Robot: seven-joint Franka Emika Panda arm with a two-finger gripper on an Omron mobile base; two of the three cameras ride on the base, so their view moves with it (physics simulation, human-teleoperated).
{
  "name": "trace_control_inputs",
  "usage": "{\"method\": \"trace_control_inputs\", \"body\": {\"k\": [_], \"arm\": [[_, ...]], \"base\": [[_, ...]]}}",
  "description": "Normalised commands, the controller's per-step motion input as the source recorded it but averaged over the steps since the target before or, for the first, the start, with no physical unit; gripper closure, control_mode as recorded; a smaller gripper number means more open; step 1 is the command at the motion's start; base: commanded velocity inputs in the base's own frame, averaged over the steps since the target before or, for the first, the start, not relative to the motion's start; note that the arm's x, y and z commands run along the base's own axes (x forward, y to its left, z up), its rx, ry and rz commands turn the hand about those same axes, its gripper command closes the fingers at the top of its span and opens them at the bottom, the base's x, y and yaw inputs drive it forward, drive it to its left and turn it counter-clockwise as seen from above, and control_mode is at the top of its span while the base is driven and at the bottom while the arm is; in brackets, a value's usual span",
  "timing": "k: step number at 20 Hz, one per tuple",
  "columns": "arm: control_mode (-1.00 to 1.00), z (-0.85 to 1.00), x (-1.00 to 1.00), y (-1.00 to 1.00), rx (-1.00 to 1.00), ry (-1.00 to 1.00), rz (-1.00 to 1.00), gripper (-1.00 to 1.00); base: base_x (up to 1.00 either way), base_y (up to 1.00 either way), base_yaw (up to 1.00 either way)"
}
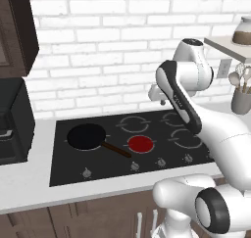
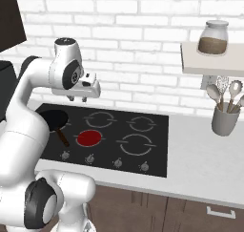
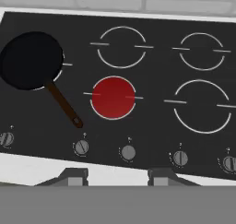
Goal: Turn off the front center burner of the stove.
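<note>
One front center burner [image 3: 113, 97] glows red | hand [image 2: 78, 98] high above stove [image 2: 157, 150]

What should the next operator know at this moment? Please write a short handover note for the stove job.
Pincer: held in the air above the stove's front edge, holding nothing, touching nothing; its two tips stand apart in the hand view, so it looks open.
Stove: black cooktop set in the white counter, with a row of small grey knobs along its front.
Front center burner: glowing red, so it is on. The other rings are dark.
Black frying pan: on the left burner, its handle pointing towards the red burner.
Done: nothing on the knobs yet.
Left: lower the pincer to the right knob and turn it until the red goes out.
</note>
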Motion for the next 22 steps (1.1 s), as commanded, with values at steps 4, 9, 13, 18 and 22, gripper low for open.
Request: {"method": "trace_control_inputs", "body": {"k": [4,9,13,18,22], "arm": [[-1.00,-0.27,-0.08,0.01,-0.01,0.04,0.01,-1.00],[-1.00,-0.57,-0.15,0.27,-0.02,0.06,0.08,-1.00],[-1.00,-0.41,-0.03,0.24,-0.01,0.08,0.08,-1.00],[-1.00,0.00,0.00,0.00,0.00,0.03,0.01,-1.00],[-1.00,-0.16,0.00,0.08,0.00,0.04,0.05,-1.00]], "base": [[0.00,0.00,0.00],[0.00,0.00,0.00],[0.00,0.00,0.00],[0.00,0.00,0.00],[0.00,0.00,0.00]]}}
